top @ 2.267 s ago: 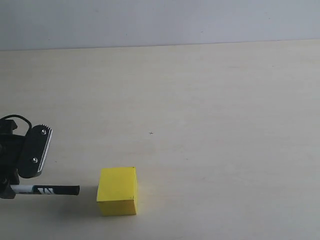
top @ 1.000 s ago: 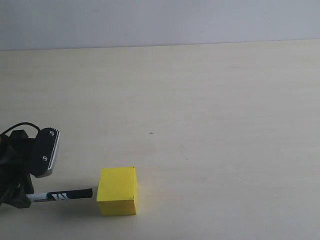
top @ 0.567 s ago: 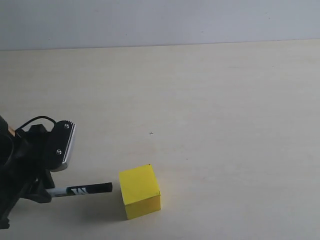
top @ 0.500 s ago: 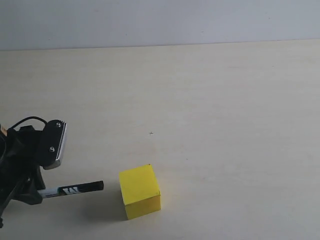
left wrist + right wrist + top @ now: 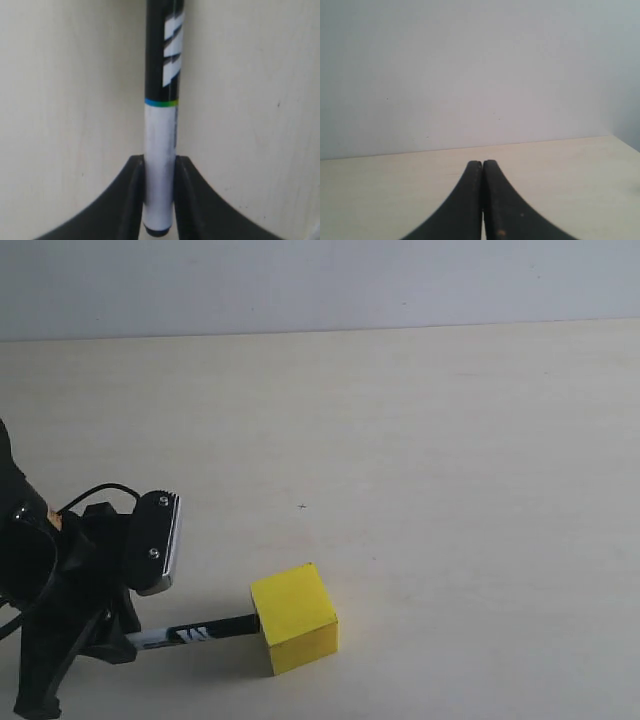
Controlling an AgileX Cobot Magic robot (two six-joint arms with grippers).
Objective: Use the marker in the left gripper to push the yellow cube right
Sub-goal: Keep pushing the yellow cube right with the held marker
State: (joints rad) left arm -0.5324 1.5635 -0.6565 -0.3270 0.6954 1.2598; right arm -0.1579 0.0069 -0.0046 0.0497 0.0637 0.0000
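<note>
Yellow cube (image 5: 293,617) against marker (image 5: 195,632) tip

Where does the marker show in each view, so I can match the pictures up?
Exterior: lower left; the marker lies nearly level, its black tip against the yellow cube.
Left wrist: centre, running up out of frame, white end clamped by the left gripper.
Right wrist: not in it.
Shared landmark: the pale table, in all three views.

Marker (image 5: 200,631) L of cube (image 5: 294,618), tip touching its L face; cube on table (image 5: 450,440), front-L.
</note>
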